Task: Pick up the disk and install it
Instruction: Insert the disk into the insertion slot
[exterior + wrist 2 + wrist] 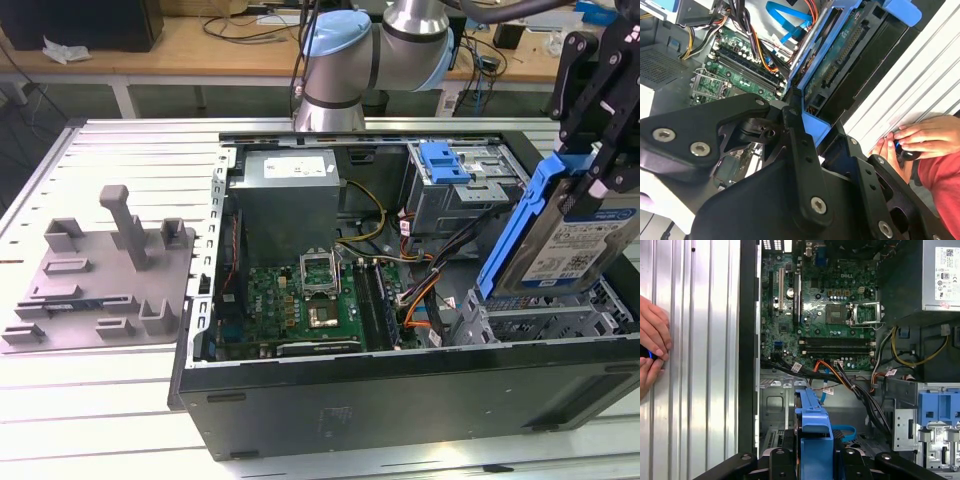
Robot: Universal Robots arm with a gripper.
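Jaws clamped on disk (583, 240) upper end; disk hangs below, long axis steeply tilted, lower end near bay (530, 325).

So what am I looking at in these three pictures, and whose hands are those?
A robot arm works over an open computer case lying on a metal table. One picture comes from a camera off the arm; the other two ride near its wrist. Its jaws are shut on the disk, a silver drive in a blue frame, tilted above the case. A grey plastic stand lies beside the case. The hands are a person's, at the table.
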